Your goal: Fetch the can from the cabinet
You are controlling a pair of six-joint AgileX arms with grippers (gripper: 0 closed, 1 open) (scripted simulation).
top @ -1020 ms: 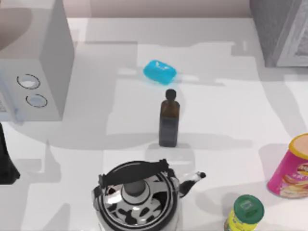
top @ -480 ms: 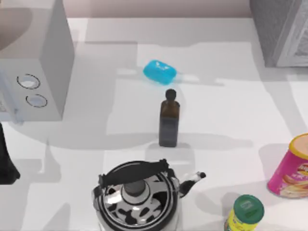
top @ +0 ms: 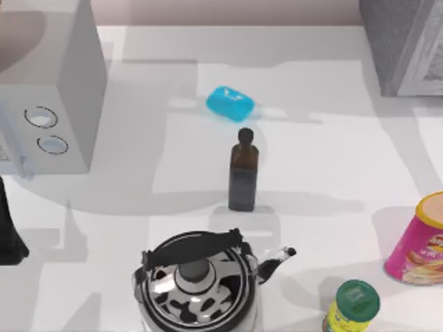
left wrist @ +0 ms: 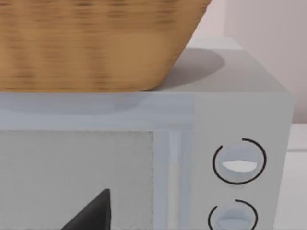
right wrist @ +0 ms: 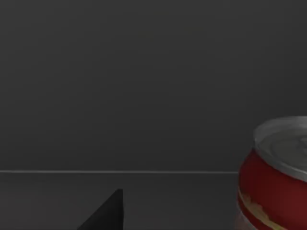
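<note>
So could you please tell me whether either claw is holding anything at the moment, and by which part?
Nothing looks held. The red can stands apart from the right claw's dark fingertip inside the dark cabinet; the left claw faces the microwave.

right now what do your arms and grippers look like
Little of them shows. The left arm is a matte black bulk at the top view's left edge, no markings or cables visible. Each wrist view shows one pointed black fingertip: left, right.

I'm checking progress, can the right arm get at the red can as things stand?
Probably yes. In the right wrist view the red can stands upright inside the dark cabinet, with nothing between it and the camera.
</note>
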